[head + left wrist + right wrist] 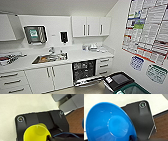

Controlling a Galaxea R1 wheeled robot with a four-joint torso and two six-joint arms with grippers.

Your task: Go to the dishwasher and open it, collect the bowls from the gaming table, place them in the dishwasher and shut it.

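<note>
With its door dropped down flat, the dishwasher (pixel 84 70) sits open under the white counter (pixel 82 55), dark inside with wire racks showing, tucked between the double cabinet doors (pixel 51 76) and a stack of drawers (pixel 104 66). The lowered door sticks out into the floor space, and its far corner comes close to a black-lidded bin (pixel 119 80), with a green-rimmed bin (pixel 133 89) just beside that, so the open floor in front is pretty tight on that side.

In the right wrist view there's a blue bowl (pixel 109 123) right up against the camera, tilted, inside facing out. It looks carried, but I can't actually make out that claw's fingers, so no call on how open they are. Same deal on the left wrist: a yellow bowl (pixel 36 133) sits close against the dark plate, grip state can't be told. Pale floor and a strip of brown wood-look surface lie below both.

Further out: a steel sink (pixel 50 58) set in the counter, a paper towel dispenser (pixel 35 34) and a small dark dispenser (pixel 64 37) on the wall, upper cabinets (pixel 91 26). Big wall posters (pixel 147 27) on the right are full of print, none of it readable.
</note>
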